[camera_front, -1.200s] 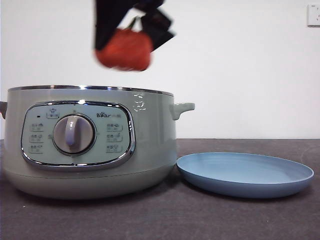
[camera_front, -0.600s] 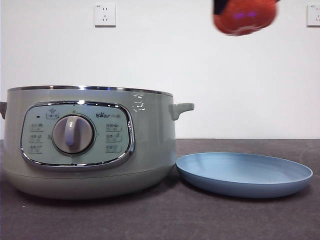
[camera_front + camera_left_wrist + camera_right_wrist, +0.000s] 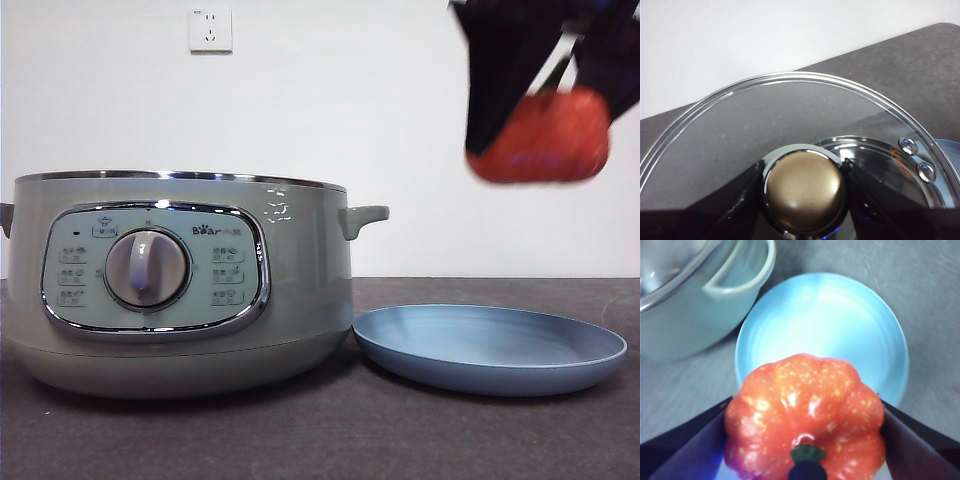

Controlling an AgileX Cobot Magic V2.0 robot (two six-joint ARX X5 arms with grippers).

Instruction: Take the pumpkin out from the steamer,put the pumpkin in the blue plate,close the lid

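My right gripper (image 3: 545, 95) is shut on the orange-red pumpkin (image 3: 540, 135) and holds it in the air above the blue plate (image 3: 490, 345). In the right wrist view the pumpkin (image 3: 805, 415) sits between the jaws, over the plate (image 3: 822, 325). The sage-green steamer (image 3: 180, 280) stands open at the left, its handle next to the plate. My left gripper (image 3: 805, 187) is shut on the knob of the glass lid (image 3: 785, 120) and holds it off the pot, out of the front view.
The steamer's side handle (image 3: 740, 275) lies close to the plate's rim. Dark table surface (image 3: 330, 430) runs in front of both. White wall with a socket (image 3: 210, 30) behind.
My right gripper has carried the pumpkin from above the steamer to the right, then lower over the blue plate.
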